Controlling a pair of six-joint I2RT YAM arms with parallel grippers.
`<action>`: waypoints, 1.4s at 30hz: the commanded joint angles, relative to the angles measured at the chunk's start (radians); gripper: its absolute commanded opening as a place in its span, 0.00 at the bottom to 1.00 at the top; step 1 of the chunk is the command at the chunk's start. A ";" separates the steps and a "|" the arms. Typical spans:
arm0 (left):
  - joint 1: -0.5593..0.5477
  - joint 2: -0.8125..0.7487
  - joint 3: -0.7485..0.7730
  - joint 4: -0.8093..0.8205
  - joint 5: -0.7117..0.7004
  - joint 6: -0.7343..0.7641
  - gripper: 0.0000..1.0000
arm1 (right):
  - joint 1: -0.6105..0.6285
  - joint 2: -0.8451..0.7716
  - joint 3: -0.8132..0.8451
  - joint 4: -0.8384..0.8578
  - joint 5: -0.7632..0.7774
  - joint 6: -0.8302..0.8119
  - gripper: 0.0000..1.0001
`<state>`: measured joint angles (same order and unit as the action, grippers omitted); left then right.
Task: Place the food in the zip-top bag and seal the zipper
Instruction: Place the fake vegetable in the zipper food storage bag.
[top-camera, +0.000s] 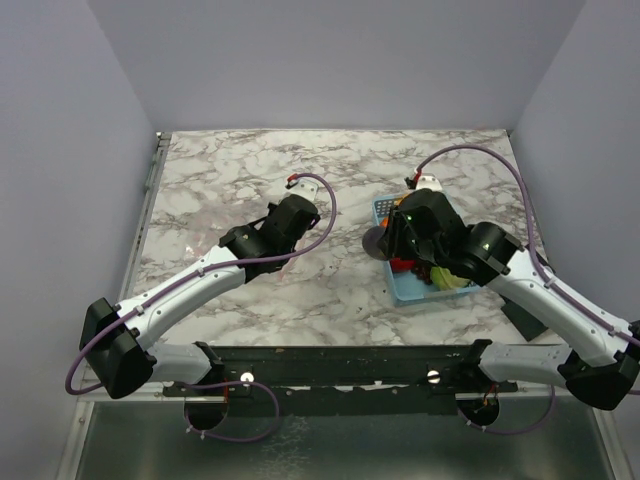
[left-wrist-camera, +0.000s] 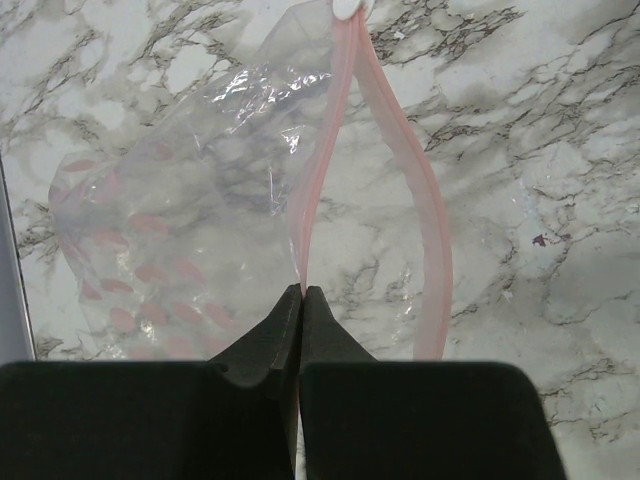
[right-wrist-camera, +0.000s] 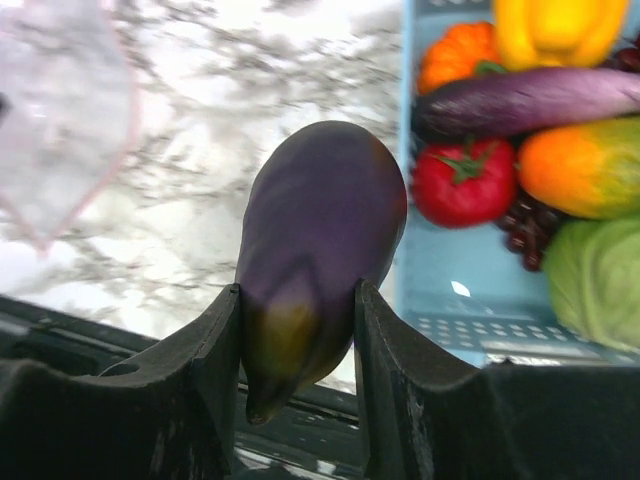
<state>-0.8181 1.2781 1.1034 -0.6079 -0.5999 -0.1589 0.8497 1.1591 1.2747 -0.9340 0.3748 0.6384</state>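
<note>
My left gripper (left-wrist-camera: 302, 291) is shut on one side of the pink zipper (left-wrist-camera: 322, 160) of the clear zip-top bag (left-wrist-camera: 190, 200). The bag hangs over the marble table with its mouth spread open, and the other zipper side (left-wrist-camera: 437, 250) bows out to the right. My right gripper (right-wrist-camera: 297, 290) is shut on a dark purple eggplant (right-wrist-camera: 320, 220), held over the table just left of the light-blue basket (right-wrist-camera: 470, 300). In the top view the eggplant (top-camera: 374, 240) hangs at the basket's left edge. The bag also shows at the upper left of the right wrist view (right-wrist-camera: 60, 110).
The basket (top-camera: 398, 292) holds a yellow pepper (right-wrist-camera: 555, 30), an orange pumpkin (right-wrist-camera: 455, 55), a long purple eggplant (right-wrist-camera: 530, 100), a tomato (right-wrist-camera: 462, 185), an orange-yellow fruit (right-wrist-camera: 585, 165), dark grapes (right-wrist-camera: 530, 235) and a green cabbage (right-wrist-camera: 600, 280).
</note>
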 joint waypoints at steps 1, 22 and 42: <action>0.004 -0.025 -0.007 0.010 0.040 -0.005 0.00 | 0.002 -0.061 -0.024 0.232 -0.167 -0.088 0.01; 0.068 -0.105 -0.012 0.018 0.167 -0.011 0.00 | 0.002 0.025 -0.133 0.666 -0.423 -0.098 0.01; 0.121 -0.126 -0.019 0.040 0.269 -0.014 0.00 | 0.002 0.242 -0.123 0.840 -0.438 -0.072 0.01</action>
<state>-0.7116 1.1744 1.0988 -0.5911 -0.3847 -0.1638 0.8497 1.3689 1.1534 -0.1833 -0.0475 0.5510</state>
